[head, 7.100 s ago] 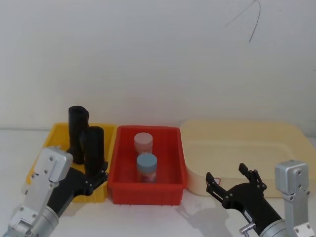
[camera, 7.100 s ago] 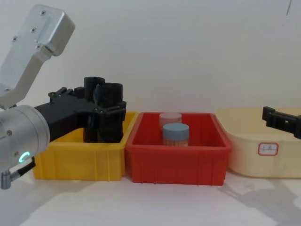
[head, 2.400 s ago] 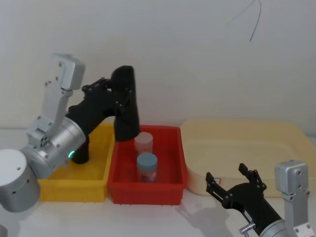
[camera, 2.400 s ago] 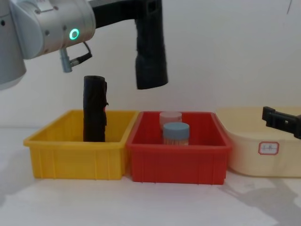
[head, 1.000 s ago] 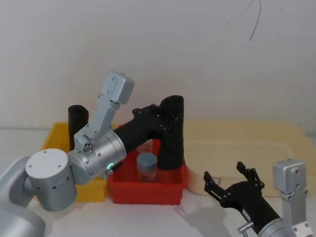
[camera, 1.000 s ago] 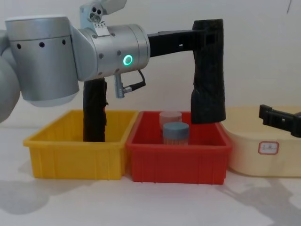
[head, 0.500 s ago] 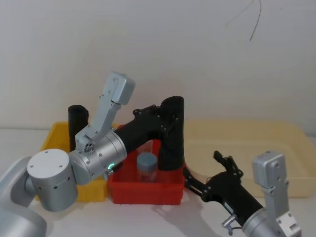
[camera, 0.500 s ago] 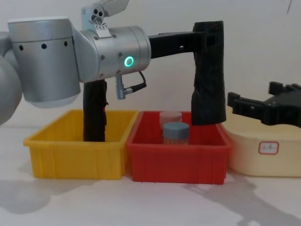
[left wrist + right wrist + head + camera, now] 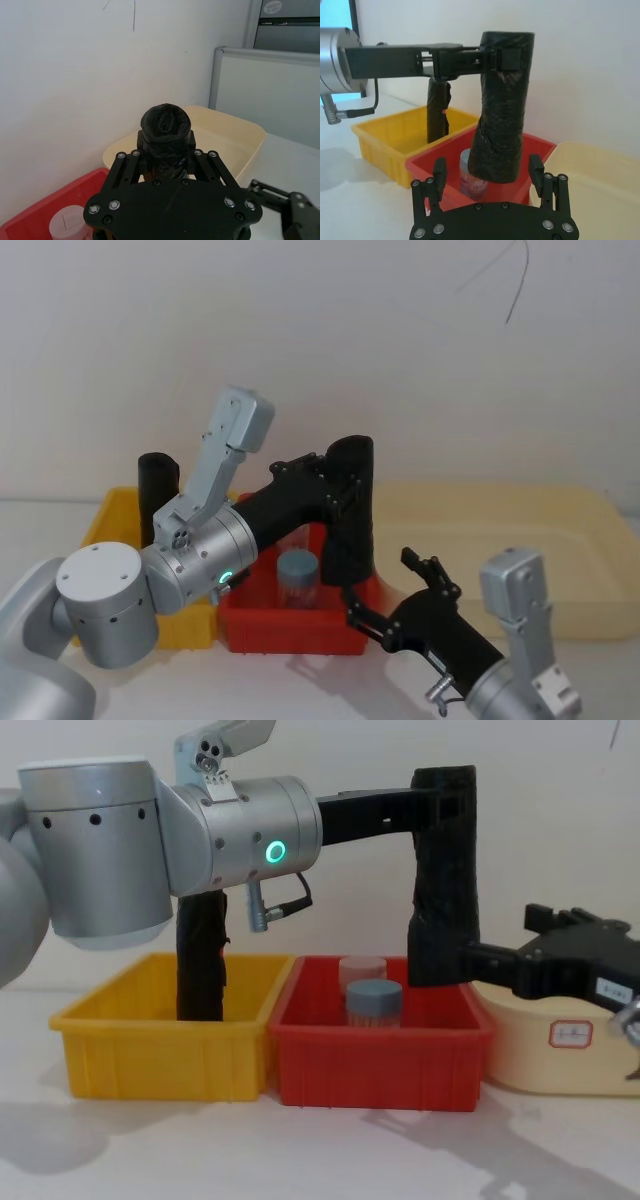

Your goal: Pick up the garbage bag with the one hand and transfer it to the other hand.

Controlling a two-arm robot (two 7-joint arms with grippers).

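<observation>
My left hand point(image 9: 445, 805) is shut tight on the garbage bag point(image 9: 443, 890) and pinches it near the top. The bag hangs in the air, standing up and a little tilted, over the right end of the red bin point(image 9: 375, 1065). Its bottom end is down near the bin's rim. Seen from my head, the bag is at about 2 o'clock from the blue-lid jar point(image 9: 374, 1003) in that bin. A pink jar point(image 9: 361, 969) stands just behind the blue one. My right hand point(image 9: 500, 955) reaches in from about 5 o'clock of the bag, low down by its bottom end. Its fingers point(image 9: 440, 172) are spread wide open, with the bag still ahead of their tips, and they do not squeeze it. I cannot tell if a fingertip touches the bag. Another black roll point(image 9: 200, 955) stands in the yellow bin point(image 9: 160, 1060), at 9 o'clock from the bag and well apart from it. A cream tub point(image 9: 520, 1060) sits just beside the red bin, at its 3 o'clock. All three sit on the white table point(image 9: 300, 1150).
</observation>
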